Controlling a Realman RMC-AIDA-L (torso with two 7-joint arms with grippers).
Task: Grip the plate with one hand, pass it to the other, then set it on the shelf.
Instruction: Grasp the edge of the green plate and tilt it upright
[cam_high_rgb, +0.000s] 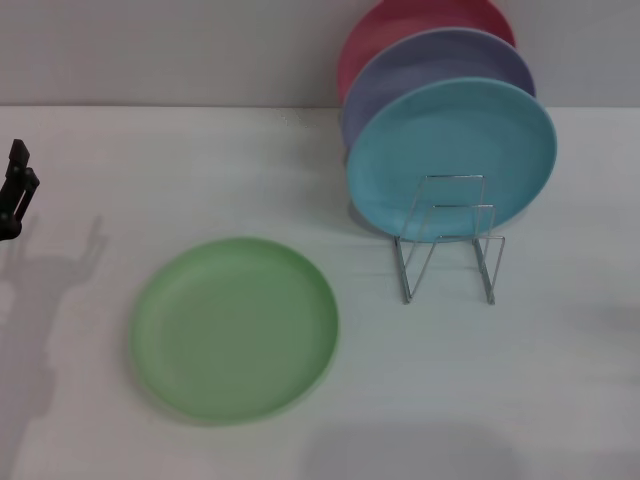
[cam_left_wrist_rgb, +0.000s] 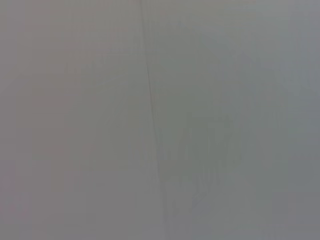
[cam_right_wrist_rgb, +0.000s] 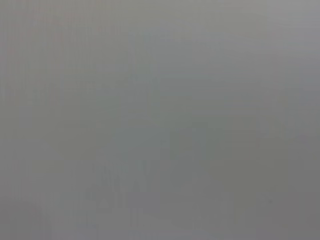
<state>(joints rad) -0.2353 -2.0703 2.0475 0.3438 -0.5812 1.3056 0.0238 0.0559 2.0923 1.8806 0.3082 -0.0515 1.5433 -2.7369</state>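
The light green plate (cam_high_rgb: 234, 328) lies flat on the white table, left of centre in the head view. The silver wire rack (cam_high_rgb: 448, 240) stands to its right, its front slots holding nothing. My left gripper (cam_high_rgb: 15, 190) shows only as a black part at the far left edge, well apart from the plate. My right gripper is out of view. Both wrist views show only a plain grey surface.
Three plates stand upright in the rear of the rack: a turquoise-blue one (cam_high_rgb: 452, 155) in front, a lavender one (cam_high_rgb: 440, 70) behind it, a pink-red one (cam_high_rgb: 400, 25) at the back. The white table (cam_high_rgb: 150, 150) meets a wall at the back.
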